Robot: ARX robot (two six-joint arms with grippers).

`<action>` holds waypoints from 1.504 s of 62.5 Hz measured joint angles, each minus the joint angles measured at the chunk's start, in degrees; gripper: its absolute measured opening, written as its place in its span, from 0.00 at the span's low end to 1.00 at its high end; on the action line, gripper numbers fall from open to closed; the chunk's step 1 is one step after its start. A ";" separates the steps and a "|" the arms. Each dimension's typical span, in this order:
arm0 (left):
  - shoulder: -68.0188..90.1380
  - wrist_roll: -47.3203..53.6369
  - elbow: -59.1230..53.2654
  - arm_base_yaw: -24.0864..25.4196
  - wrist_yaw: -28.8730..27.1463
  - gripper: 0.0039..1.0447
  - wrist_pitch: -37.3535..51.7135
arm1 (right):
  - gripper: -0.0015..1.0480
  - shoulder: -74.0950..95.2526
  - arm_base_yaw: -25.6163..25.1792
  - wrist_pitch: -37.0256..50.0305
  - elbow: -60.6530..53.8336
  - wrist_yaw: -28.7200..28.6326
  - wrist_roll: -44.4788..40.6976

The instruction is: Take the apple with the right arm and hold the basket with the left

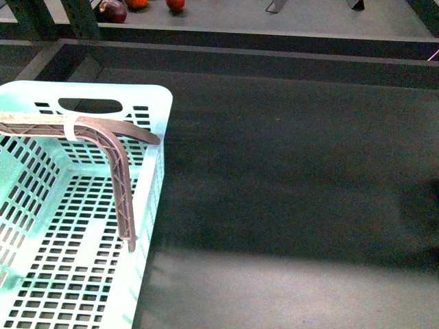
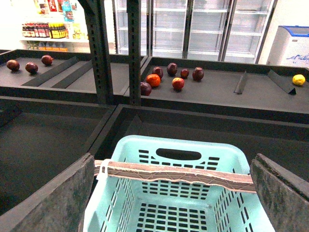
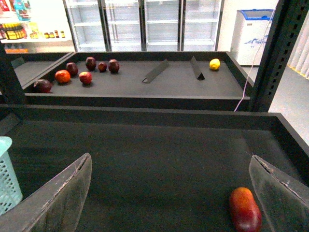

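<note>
Teal basket [image 1: 89, 89] sits upright at the far left of the near bin [image 1: 288, 171]. Its brown handle [image 1: 120, 178] lies across the top and bends down inside, with a white zip tie [image 1: 71, 128] on it.

Left gripper [image 2: 173, 157] is over the basket's near side. Its fingers [image 2: 53, 198] are spread wide and grip nothing, and the handle runs crosswise between them. Can't tell if they touch the basket.

Back shelf [image 3: 159, 89] has a cluster of fruits [image 3: 85, 77], dark purple and red-orange, at its left end. Two tilted dividers [image 3: 155, 71] stand mid-shelf, with a yellow fruit [image 3: 214, 64] further right.

Right gripper [image 3: 169, 157] is over the near bin, right of the basket. Its fingers [image 3: 282, 193] are wide apart and hold nothing.

Apple [image 3: 245, 209] is red and glossy and lies on the bin floor toward the right end. It's just beside one right-gripper finger, on that finger's inner side. Can't tell if they touch.
</note>
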 joint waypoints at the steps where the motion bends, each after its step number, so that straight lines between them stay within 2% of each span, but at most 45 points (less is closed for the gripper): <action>1: 0.00 0.00 0.00 0.00 0.00 0.94 0.00 | 0.91 0.00 0.00 0.00 0.00 0.00 0.00; 21: 0.09 -0.09 0.04 0.00 0.11 0.94 -0.11 | 0.91 0.00 0.00 0.00 0.00 0.00 0.00; 23: 1.33 -3.37 1.11 0.09 1.73 0.94 -3.32 | 0.91 0.00 0.00 0.00 0.00 0.00 0.00; 25: 4.98 -11.58 3.56 0.09 3.48 0.94 -9.09 | 0.91 0.02 0.00 0.00 0.00 0.02 0.00; 29: 11.74 -24.04 5.88 0.28 6.21 0.94 -10.97 | 0.91 0.00 0.00 0.00 0.00 -0.02 0.00; 34: 20.68 -45.83 7.87 1.46 8.90 0.94 -5.62 | 0.91 0.00 0.07 0.00 0.00 0.00 0.00; 39: 31.47 -62.40 10.14 2.38 10.82 0.94 2.80 | 0.91 -0.02 0.07 0.00 0.00 -0.02 0.00; 43: 39.56 -70.79 11.37 2.56 11.80 0.94 8.20 | 0.91 -0.02 0.07 0.00 0.00 0.00 0.00; 55: 63.58 -80.35 16.22 1.97 10.71 0.94 21.31 | 0.91 -0.02 0.07 0.00 0.00 -0.02 0.00; 69: 82.73 -81.18 25.14 2.27 10.51 0.93 24.72 | 0.91 -0.02 0.07 0.00 0.00 0.00 0.00; 94: 89.46 -77.85 29.83 3.23 10.05 0.28 21.53 | 0.91 -0.02 0.09 0.00 0.00 0.00 0.00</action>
